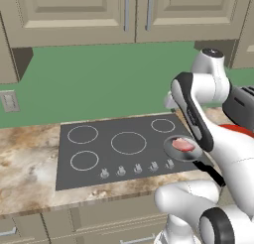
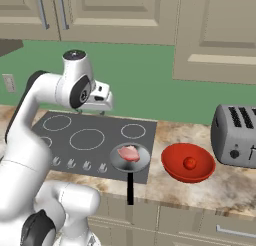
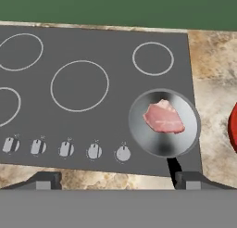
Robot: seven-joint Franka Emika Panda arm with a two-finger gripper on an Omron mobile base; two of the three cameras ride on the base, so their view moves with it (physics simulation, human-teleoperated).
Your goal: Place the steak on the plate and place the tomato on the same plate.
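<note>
The steak (image 2: 129, 153) (image 3: 163, 117) (image 1: 183, 145), a pale pink slab, lies in a small grey pan (image 2: 119, 160) (image 3: 141, 134) on the front right corner of the stovetop. The tomato (image 2: 189, 163), a small glossy red ball, sits inside a deep all-red bowl (image 2: 175, 171) on the counter right of the stove. The plate is out of view. My gripper (image 2: 95, 110) (image 3: 118, 183) hangs open high above the stovetop, behind and left of the pan, with nothing between its fingers.
The black stovetop (image 2: 100, 125) (image 1: 99, 158) has several ring burners and a row of knobs along its front. The pan's dark handle (image 2: 130, 189) sticks out over the counter edge. A grey toaster (image 2: 235, 135) stands right of the bowl. Wall cabinets hang above.
</note>
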